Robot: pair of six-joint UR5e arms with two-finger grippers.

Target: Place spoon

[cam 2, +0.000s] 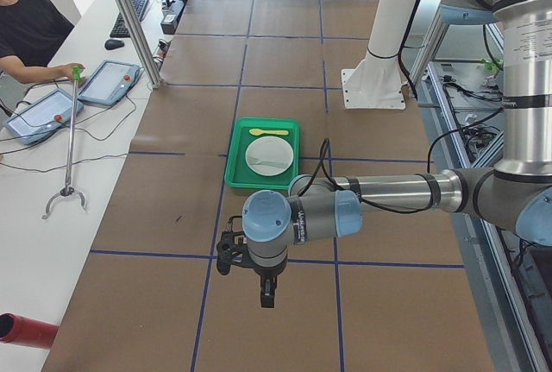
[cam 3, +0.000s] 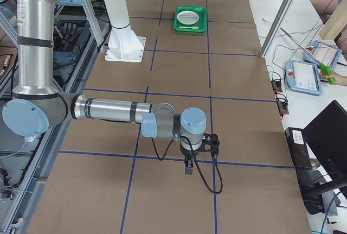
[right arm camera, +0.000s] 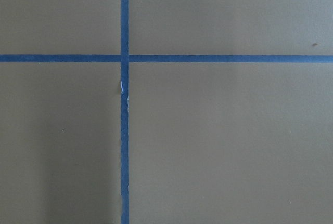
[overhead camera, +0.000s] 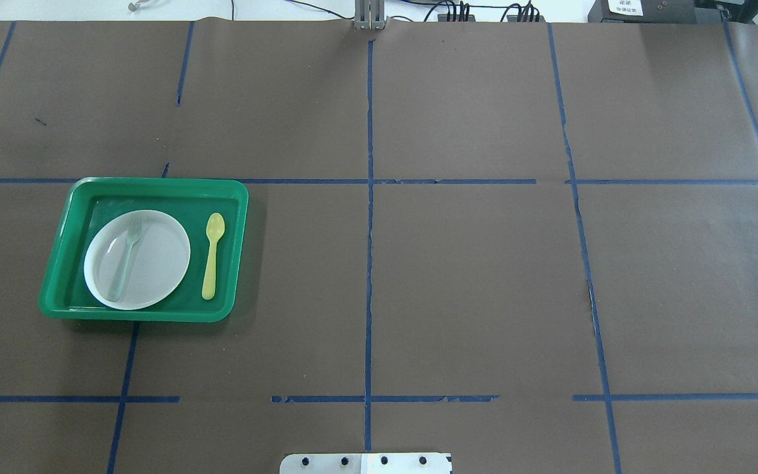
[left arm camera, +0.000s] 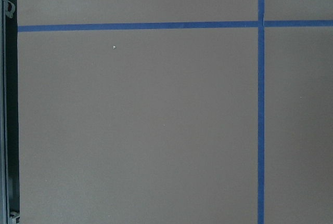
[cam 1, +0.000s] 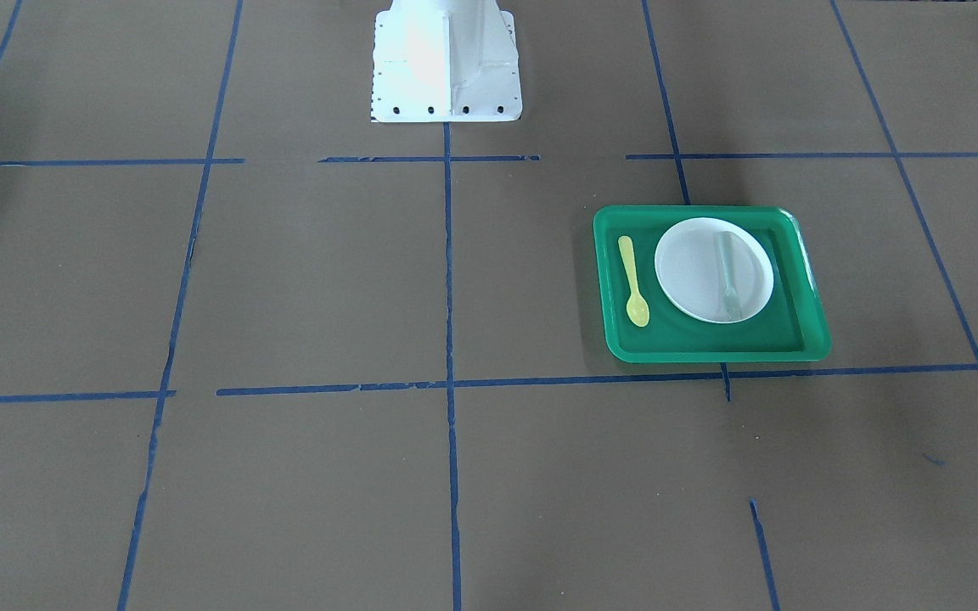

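The yellow spoon (cam 1: 632,282) lies flat in the green tray (cam 1: 710,354), beside the white plate (cam 1: 693,271), its bowl pointing away from the robot. It also shows in the overhead view (overhead camera: 212,255), to the right of the plate (overhead camera: 155,263). A pale translucent fork (overhead camera: 126,257) lies on the plate. My left gripper (cam 2: 267,301) hangs over bare table well away from the tray (cam 2: 259,187); I cannot tell whether it is open. My right gripper (cam 3: 188,169) hangs far from the tray (cam 3: 188,31); I cannot tell its state. Both wrist views show brown table and blue tape, the left one also the table's edge and a metal rail.
The white robot base (cam 1: 446,68) stands at the table's robot side. Blue tape lines grid the brown table. In the side views, operators sit at a bench with tablets (cam 2: 116,78), and a metal post (cam 2: 134,22) stands by the table's edge.
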